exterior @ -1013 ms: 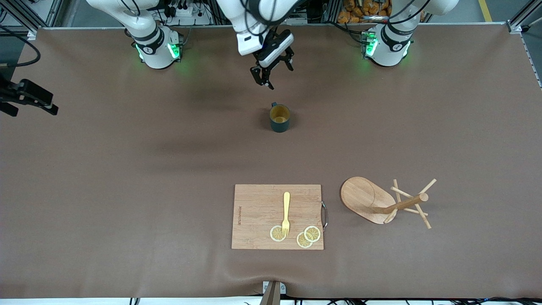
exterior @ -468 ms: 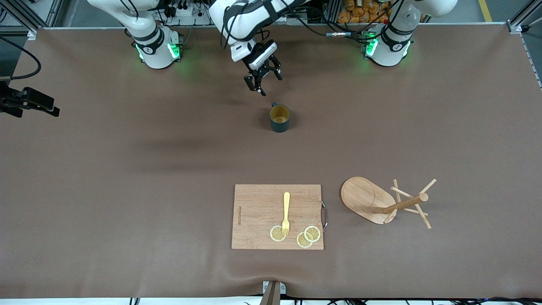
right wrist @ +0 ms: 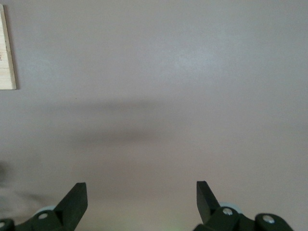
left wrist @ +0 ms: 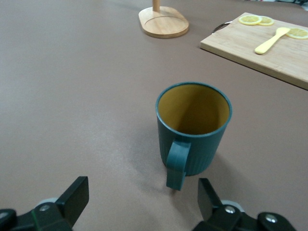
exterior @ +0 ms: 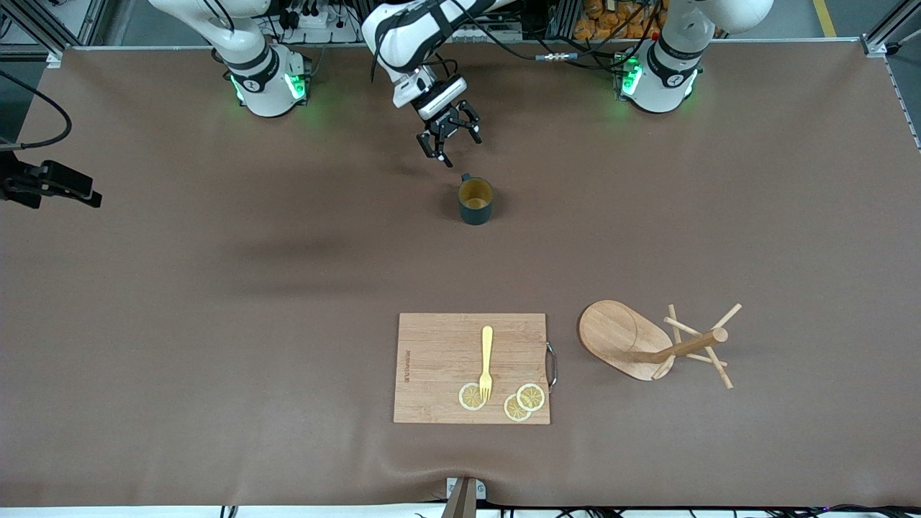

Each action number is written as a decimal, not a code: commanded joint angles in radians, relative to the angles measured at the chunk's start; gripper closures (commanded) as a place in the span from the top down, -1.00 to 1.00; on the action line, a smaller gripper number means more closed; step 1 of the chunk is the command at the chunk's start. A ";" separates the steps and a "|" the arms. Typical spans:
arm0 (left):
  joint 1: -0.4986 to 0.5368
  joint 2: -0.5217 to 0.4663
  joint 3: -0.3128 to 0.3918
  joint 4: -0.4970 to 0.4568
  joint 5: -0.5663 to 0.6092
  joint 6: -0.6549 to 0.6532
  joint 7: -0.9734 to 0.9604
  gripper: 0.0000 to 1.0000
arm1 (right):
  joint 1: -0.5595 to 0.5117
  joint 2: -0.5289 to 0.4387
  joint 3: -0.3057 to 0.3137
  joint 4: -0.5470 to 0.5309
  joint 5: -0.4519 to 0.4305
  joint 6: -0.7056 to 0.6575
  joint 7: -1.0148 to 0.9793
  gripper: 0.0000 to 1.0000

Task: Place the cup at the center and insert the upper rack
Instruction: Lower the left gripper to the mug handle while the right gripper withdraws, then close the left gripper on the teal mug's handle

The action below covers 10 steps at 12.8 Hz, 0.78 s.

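Across the table [exterior: 216, 302] I see wide, bare brown matte cloth from edge to edge, most of it toward the right arm's end. My board [exterior: 471, 367], flat rectangular pale wood with a metal handle, lies near the front edge; it carries a yellow fork [exterior: 486, 362] and three lemon slices [exterior: 516, 400]. Just beside it, toward the left arm's end, the rack [exterior: 647, 342] lies tipped over: smooth oval wooden base, round post, thin pegs. My cup [exterior: 475, 201], ribbed teal with a tan inside, stands upright at mid-table, well apart from both. I have the left gripper [exterior: 450, 142] spread wide and empty, close to the cup's handle. My right gripper [right wrist: 139, 204] is spread wide over bare cloth.
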 commanded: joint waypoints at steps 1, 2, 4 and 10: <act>-0.006 0.044 0.008 0.021 0.066 -0.009 -0.004 1.00 | -0.024 -0.033 0.020 -0.064 -0.007 0.045 -0.015 1.00; -0.013 0.053 0.008 0.018 0.085 -0.009 -0.004 1.00 | -0.024 -0.033 0.020 -0.065 -0.007 0.045 -0.013 1.00; -0.021 0.059 0.009 0.009 0.115 -0.009 -0.004 1.00 | -0.022 -0.030 0.020 -0.064 -0.007 0.048 -0.009 1.00; -0.018 0.064 0.032 -0.058 0.188 -0.007 0.013 1.00 | -0.022 -0.030 0.020 -0.050 -0.009 0.006 -0.001 1.00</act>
